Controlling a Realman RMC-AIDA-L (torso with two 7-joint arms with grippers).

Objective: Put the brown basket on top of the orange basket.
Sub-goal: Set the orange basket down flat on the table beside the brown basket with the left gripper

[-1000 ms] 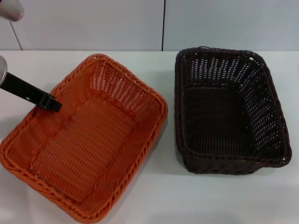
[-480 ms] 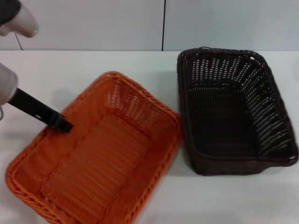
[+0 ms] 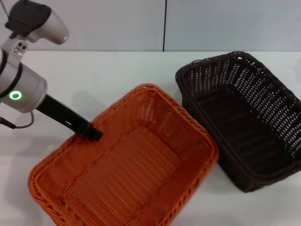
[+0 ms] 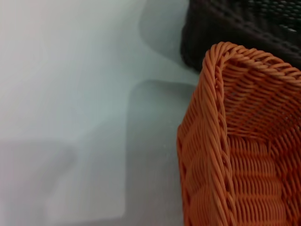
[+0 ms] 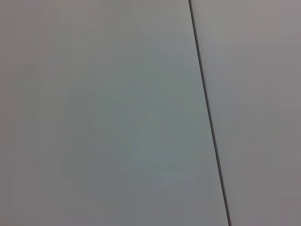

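In the head view the left gripper (image 3: 93, 134) is clamping the orange basket (image 3: 141, 165) by its left rim, the basket sitting beside and touching the brown basket (image 3: 244, 117) on the white table (image 3: 117, 70), while the left wrist view is showing both baskets' rims meeting.

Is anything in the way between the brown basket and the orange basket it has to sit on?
Nothing visible. The brown basket sits right beside the orange basket, their near corners close or touching. The orange basket is empty inside, but the left claw is at its far-left rim. The right claw is out of view.
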